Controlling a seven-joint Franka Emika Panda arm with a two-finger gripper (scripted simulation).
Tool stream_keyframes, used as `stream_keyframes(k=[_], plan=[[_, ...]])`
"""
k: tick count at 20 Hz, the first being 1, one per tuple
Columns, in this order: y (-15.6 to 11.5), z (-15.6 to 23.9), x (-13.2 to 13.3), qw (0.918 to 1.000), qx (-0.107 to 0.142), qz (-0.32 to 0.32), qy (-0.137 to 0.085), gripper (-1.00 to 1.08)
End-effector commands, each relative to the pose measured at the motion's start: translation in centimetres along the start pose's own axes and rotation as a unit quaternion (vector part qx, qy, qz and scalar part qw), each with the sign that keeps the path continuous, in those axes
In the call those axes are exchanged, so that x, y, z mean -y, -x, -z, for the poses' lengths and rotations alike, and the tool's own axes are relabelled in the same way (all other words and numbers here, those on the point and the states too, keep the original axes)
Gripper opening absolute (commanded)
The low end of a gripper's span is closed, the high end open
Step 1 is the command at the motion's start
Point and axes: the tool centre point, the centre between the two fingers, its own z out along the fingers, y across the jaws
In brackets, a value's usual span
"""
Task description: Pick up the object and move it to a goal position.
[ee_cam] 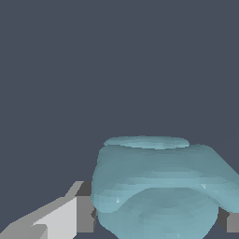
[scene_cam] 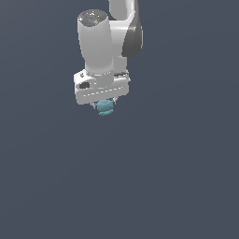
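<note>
The object [scene_cam: 106, 107] is a small teal-blue rounded lump that pokes out just below the white hand of the arm in the exterior view. My gripper [scene_cam: 105, 105] is shut on it, and the fingers are mostly hidden behind the hand's body there. In the wrist view the object [ee_cam: 158, 186] fills the space between the two fingers, with faint ridges across its face. One light grey finger [ee_cam: 70, 214] presses against its side, and a sliver of the other finger [ee_cam: 229, 221] shows at the opposite side.
A flat, uniform dark blue-grey ground [scene_cam: 163, 186] fills both views around the arm. The white arm's links [scene_cam: 98, 42] rise above the hand toward the exterior view's top edge.
</note>
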Motion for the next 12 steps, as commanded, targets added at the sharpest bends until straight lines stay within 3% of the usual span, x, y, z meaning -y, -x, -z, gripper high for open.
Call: stream_keyframes(k=[1, 12], plan=[[0.3, 2.7, -0.6, 1.0000, 0.000, 0.000, 0.000, -1.00], [1.3, 13.9, -3.6, 1.0000, 0.000, 0.000, 0.000, -1.00]])
